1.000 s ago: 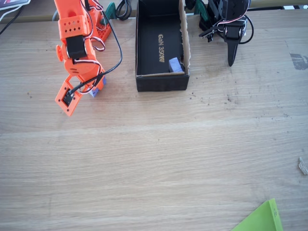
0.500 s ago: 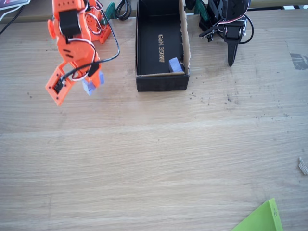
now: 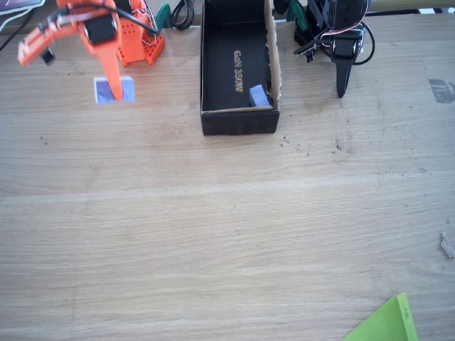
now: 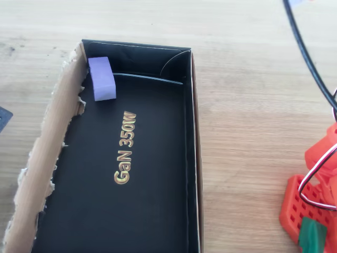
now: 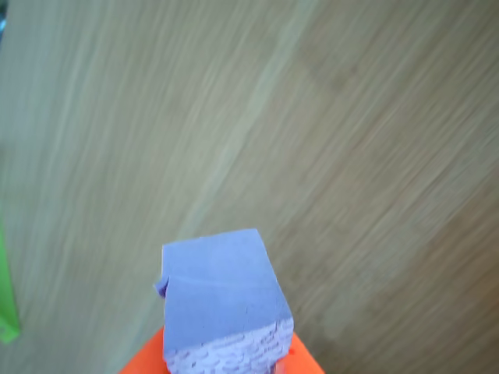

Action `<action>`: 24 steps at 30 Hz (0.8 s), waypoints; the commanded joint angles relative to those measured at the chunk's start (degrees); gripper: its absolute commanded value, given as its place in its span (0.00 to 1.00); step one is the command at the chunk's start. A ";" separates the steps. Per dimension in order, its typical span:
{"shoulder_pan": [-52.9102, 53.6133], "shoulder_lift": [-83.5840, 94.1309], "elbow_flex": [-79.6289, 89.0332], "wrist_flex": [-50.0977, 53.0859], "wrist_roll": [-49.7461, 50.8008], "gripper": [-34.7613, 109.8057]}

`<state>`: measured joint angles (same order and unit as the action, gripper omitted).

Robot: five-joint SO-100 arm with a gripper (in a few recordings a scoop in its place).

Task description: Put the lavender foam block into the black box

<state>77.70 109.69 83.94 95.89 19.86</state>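
My orange gripper [image 3: 112,88] is at the upper left of the fixed view, shut on the lavender foam block [image 3: 115,91], which hangs above the wooden table. In the wrist view the block [image 5: 222,300] sits low in the middle with an orange finger [image 5: 139,361] under it. The black box [image 3: 213,64] stands open to the right of the gripper, apart from it, with gold lettering on its floor. A second lavender block [image 3: 259,96] lies in the box's near right corner. The overhead view shows that block [image 4: 101,78] against the box's torn brown wall [image 4: 50,158].
The arm's orange base [image 3: 138,35] and some black cables [image 3: 181,13] sit at the table's far edge. A green sheet [image 3: 384,323] lies at the near right corner. A grey mark [image 3: 441,90] is at the right.
The arm has swung up and back toward its base. The block went with it, from low beside the box's near end to higher and further left.
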 commanded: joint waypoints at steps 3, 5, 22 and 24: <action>1.05 3.60 -0.79 -0.35 0.88 0.24; 1.05 4.04 -0.09 -0.44 1.05 0.24; -2.20 3.87 2.99 -1.41 2.64 0.24; -7.29 3.69 2.99 0.44 4.31 0.24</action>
<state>75.15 112.15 86.13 95.19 21.88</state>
